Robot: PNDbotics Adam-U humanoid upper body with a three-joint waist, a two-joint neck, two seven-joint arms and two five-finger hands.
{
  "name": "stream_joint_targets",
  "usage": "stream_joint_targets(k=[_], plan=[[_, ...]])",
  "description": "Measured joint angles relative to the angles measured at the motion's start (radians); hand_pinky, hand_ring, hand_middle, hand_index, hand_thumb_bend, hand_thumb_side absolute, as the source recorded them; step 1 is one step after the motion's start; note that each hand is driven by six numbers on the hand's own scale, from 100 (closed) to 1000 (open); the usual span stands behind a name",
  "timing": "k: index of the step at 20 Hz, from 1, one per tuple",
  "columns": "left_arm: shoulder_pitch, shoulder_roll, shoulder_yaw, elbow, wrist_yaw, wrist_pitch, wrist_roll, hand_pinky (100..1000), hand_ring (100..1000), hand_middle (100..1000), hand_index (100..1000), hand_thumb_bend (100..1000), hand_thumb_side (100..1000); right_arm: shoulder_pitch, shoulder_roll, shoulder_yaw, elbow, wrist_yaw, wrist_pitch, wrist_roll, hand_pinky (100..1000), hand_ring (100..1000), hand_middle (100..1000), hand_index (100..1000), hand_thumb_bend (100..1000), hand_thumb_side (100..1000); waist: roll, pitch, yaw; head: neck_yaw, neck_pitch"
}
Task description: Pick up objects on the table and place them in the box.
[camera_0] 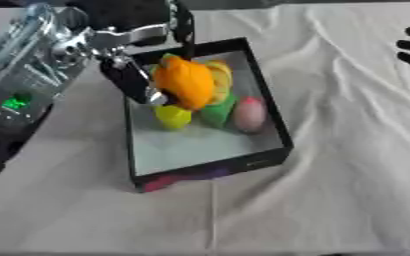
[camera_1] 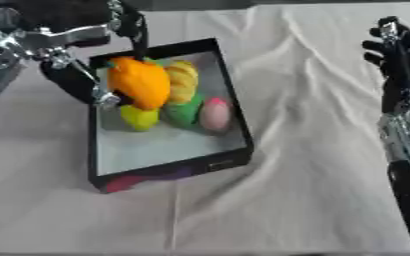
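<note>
A black box (camera_0: 215,172) with a pale floor lies on the white cloth, left of centre. Inside across its middle sit a small yellow item (camera_0: 173,117), a green one (camera_0: 217,113) and a pink egg-shaped one (camera_0: 250,114). A ribbed yellow piece (camera_1: 184,75) lies behind them. My left hand (camera_0: 137,82) reaches in from the upper left, its dark fingers curled on a large orange object (camera_0: 184,82) held over the box. My right hand (camera_1: 396,50) stays at the right edge, open with fingers up, well away from the box.
The wrinkled white cloth (camera_0: 331,190) covers the whole table. My left arm's silver forearm (camera_0: 25,65) crosses the upper left corner. The near part of the box floor (camera_0: 191,147) is bare. No loose items show on the cloth.
</note>
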Motion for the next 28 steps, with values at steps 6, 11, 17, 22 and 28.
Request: stream_joint_targets(k=[6,11,17,22,28], plan=[[0.001,-0.024,-0.011,0.081,-0.012,-0.069,-0.014,869,874,853,964,619,571,-0.002,0.000,0.001,0.000,0.000,0.000,0.000,809,764,743,805,100,697,0.000,0.000,0.004,-0.002,0.000],[0.019,-0.011,0.044,0.023,0.029,-0.079,0.019,858,856,847,965,371,645,-0.002,0.000,0.000,-0.006,-0.001,-0.001,-0.001,809,765,743,805,100,687,0.000,-0.001,0.012,-0.009,0.000],[0.146,0.062,0.194,-0.134,0.126,-0.018,0.112,794,782,780,861,100,484,0.009,-0.003,-0.008,-0.018,-0.003,-0.004,-0.010,805,765,743,804,100,680,0.000,-0.002,0.039,-0.033,0.001],[0.290,0.068,0.342,-0.230,0.217,0.070,0.202,777,761,770,857,100,673,0.029,-0.011,-0.024,-0.030,-0.003,-0.004,-0.028,806,765,744,804,100,676,-0.020,-0.002,0.068,-0.062,0.001],[0.465,0.020,0.519,-0.279,0.325,0.178,0.311,770,759,782,865,100,757,0.041,-0.011,-0.032,-0.038,0.002,-0.006,-0.043,804,765,744,804,100,673,-0.032,-0.004,0.074,-0.074,0.001]])
